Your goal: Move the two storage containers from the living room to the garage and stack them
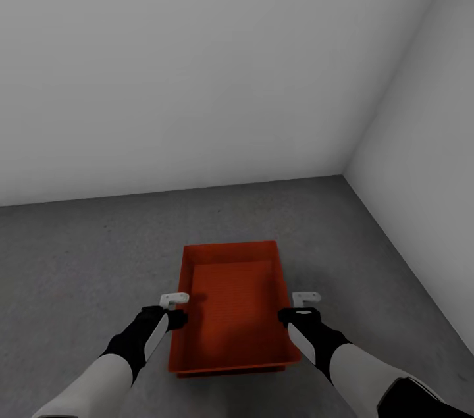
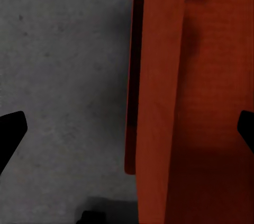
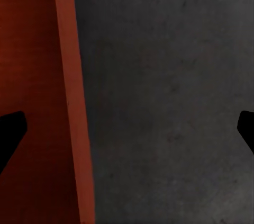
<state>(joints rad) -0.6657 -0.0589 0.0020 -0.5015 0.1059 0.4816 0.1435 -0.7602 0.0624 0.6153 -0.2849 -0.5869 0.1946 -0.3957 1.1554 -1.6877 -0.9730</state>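
Orange-red container wall, grey floor (mottled), parted fingertips

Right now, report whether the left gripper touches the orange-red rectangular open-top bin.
Cannot tell: left wrist view shows the left gripper straddling the bin wall, fingertip depth unclear.

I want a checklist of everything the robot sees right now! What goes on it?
Surface: dark grey concrete floor, mottled.
Job's things: one orange-red storage container resting on the floor, open top up, nothing inside; the left wrist view hints at a second red edge below it, cannot tell.
Clutter: nothing seen.
Grippers: left gripper and right gripper open, one over each long wall, fingers either side of the rim.
Cables: nothing seen.
Surroundings: plain grey-white walls meeting in a corner.
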